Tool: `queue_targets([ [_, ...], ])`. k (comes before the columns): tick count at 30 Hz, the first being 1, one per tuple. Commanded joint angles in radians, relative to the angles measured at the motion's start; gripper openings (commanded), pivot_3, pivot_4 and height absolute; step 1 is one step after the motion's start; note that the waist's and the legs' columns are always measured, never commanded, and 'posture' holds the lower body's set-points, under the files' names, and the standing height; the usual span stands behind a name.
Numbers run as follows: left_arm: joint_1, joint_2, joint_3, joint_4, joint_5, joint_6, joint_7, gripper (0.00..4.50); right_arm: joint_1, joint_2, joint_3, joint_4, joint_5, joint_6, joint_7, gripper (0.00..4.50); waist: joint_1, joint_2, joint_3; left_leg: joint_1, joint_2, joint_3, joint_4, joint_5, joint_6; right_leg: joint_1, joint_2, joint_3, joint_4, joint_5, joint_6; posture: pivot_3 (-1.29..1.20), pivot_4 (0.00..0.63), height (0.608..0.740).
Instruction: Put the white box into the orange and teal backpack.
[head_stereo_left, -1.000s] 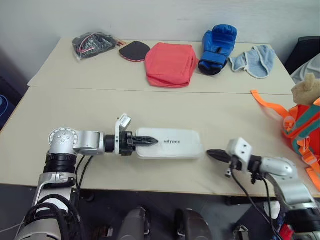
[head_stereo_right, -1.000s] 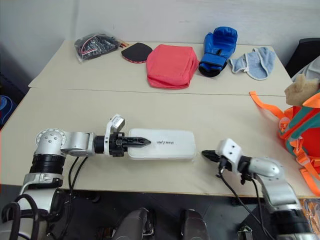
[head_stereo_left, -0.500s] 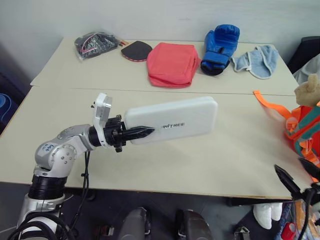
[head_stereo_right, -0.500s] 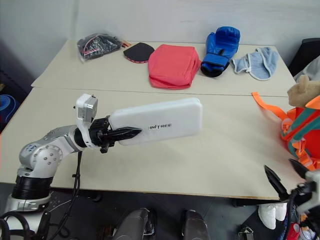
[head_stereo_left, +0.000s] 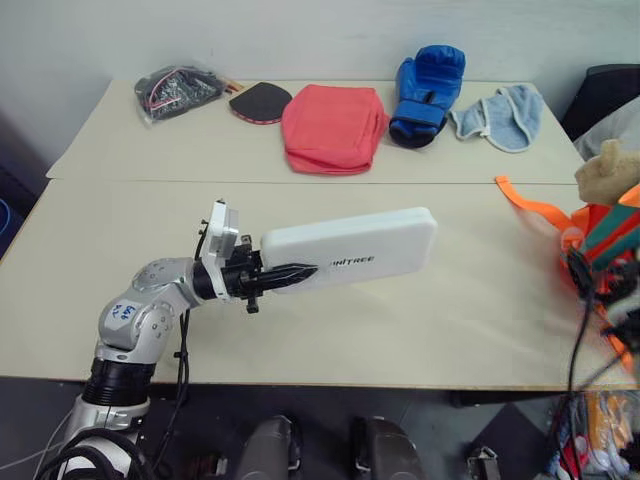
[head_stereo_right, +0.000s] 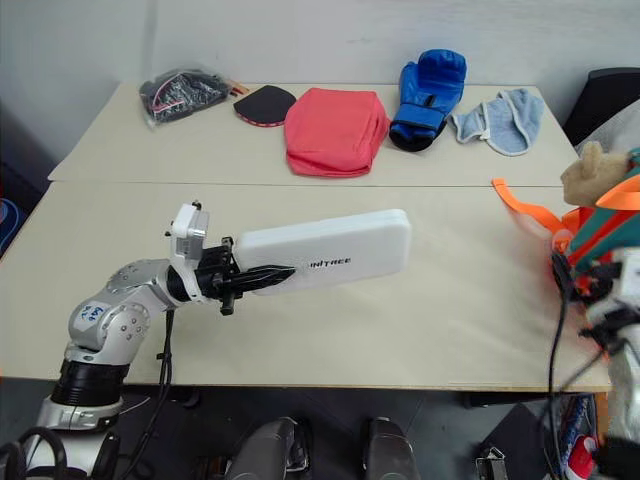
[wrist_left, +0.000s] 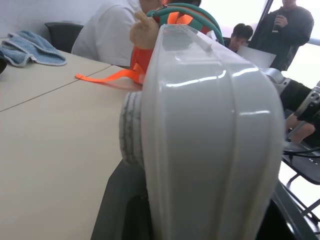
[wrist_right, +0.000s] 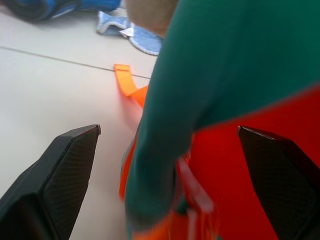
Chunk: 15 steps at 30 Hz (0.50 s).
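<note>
Left eye view, tabletop (head_stereo_left: 330, 330): two pale tops butted together, a seam running across between them; clutter sits along the far edge, and the near half is left bare as working room.
Backpack (head_stereo_right: 600, 235): orange and teal, upright at the right edge of the tabletop, a tan plush bear on top and an orange strap trailing onto the surface; judged to be standing so its opening can take the box.
White box (head_stereo_left: 350, 262): lifted clear of the tabletop above the middle of the near half, long side pointing toward the backpack, probably so it can go in end first.
Red pouch (head_stereo_left: 333, 128): flat, at the middle of the far edge, well apart from the work.
Boxing glove (head_stereo_left: 425, 82): blue, just right of the pouch, with a light blue cloth (head_stereo_left: 497, 115) beside it.
Left claw (head_stereo_left: 290, 275): clamped on the box's near short end, carrying it.
Right claw (wrist_right: 170, 165): spread wide, holding nothing, one finger (wrist_right: 57, 172) to each side of the backpack's teal trim; judged ready to steady or open the bag.
</note>
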Motion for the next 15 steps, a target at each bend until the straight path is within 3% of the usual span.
queue_targets([
  [1,0.028,0.016,0.044,-0.073,-0.013,-0.004,0.018,1.24,-0.098,-0.029,0.025,0.098,-0.052,-0.039,-0.065,3.93,0.000,0.000,0.000,0.000,0.000,0.000,0.000,0.000,0.000,0.000,0.000,0.000,0.000,0.000,0.000,0.00,0.150,0.740],
  [7,0.073,0.017,0.110,-0.119,-0.062,0.028,0.078,1.24,-0.211,0.008,0.097,0.159,-0.034,-0.157,0.014,1.91,-0.003,0.000,0.000,-0.001,0.000,0.000,0.001,0.000,0.000,0.000,0.000,0.000,0.000,0.000,0.000,0.00,0.150,0.740],
  [12,0.075,0.010,0.222,-0.011,-0.099,0.054,0.139,1.24,-0.203,0.087,0.244,-0.131,0.206,-0.042,0.311,0.17,-0.028,0.000,0.000,0.000,0.001,-0.001,0.000,0.001,-0.001,0.000,0.001,0.000,0.001,0.000,0.000,0.00,0.150,0.740],
  [15,0.081,0.025,0.258,0.068,-0.077,0.034,0.134,1.24,-0.172,0.084,0.337,-0.340,0.365,0.159,0.396,0.02,-0.030,0.000,0.000,0.001,0.002,-0.001,-0.002,0.001,-0.001,0.000,0.001,-0.001,0.002,0.000,0.000,0.00,0.150,0.740],
])
